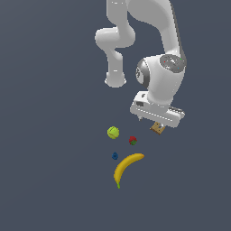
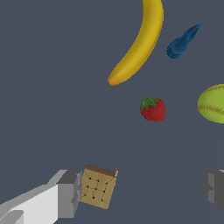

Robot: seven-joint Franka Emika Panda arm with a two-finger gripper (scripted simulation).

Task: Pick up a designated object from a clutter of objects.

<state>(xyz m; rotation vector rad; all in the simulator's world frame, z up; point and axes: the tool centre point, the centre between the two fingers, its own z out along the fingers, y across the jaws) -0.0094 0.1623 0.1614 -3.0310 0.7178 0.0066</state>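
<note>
1 finger [image 2: 68, 194] of the wide-spread gripper [image 2: 142, 192] is right beside the cracker [image 2: 98, 187], maybe touching it, while the other finger stands well apart, so the cracker lies off-centre between them, away from the strawberry [image 2: 153, 109] and banana [image 2: 139, 43].

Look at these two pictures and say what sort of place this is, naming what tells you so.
Most likely a simulated test scene, not a real room: a flat, featureless grey floor, a smooth white robot arm, and a few loose items, a banana, ball, strawberry and cracker.
</note>
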